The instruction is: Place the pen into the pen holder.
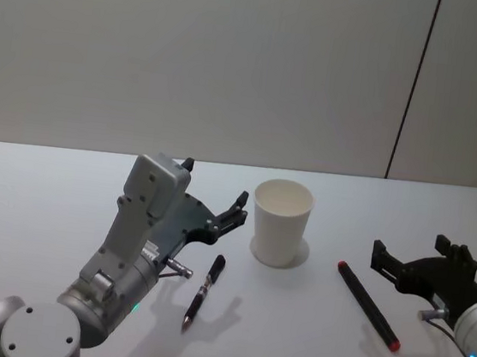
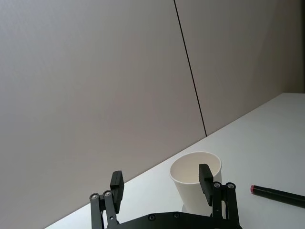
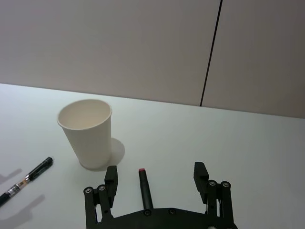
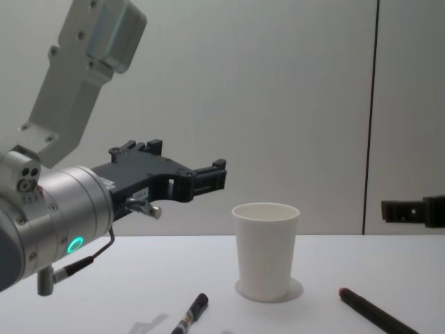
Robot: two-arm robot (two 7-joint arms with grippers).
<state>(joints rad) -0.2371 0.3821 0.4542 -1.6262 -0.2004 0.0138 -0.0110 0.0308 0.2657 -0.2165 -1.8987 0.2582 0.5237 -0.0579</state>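
Head view first: I can't read any writing anywhere. The cup (image 1: 280, 226) is plain white, and the black pen (image 1: 205, 291) has a pale band with some print mid-barrel that's too small to read. As for cut-off stuff, in the chest view both pens run off the bottom edge, and the right gripper (image 1: 410, 248) is clipped by the right edge there, so it's hard to make out. The black pen lies flat on the table (image 1: 45, 208), left of the cup and a bit nearer the robot. Its long axis runs roughly near-to-far, with the pointed tip toward the robot and the blunt end leaning toward the cup. The red-tipped pen (image 1: 368, 305) lies flat right of the cup, near it but not touching. It's angled so one red end points toward the cup and the other comes toward the robot's right. The cup stands upright mid-table between the two pens. The left gripper (image 1: 213, 186) hangs above the table left of the cup, jaws wide and holding nothing. The right gripper sits low, just right of the red-tipped pen, also spread wide and empty. In its wrist view the pen's red end shows between the fingers (image 3: 200, 172), farther off.
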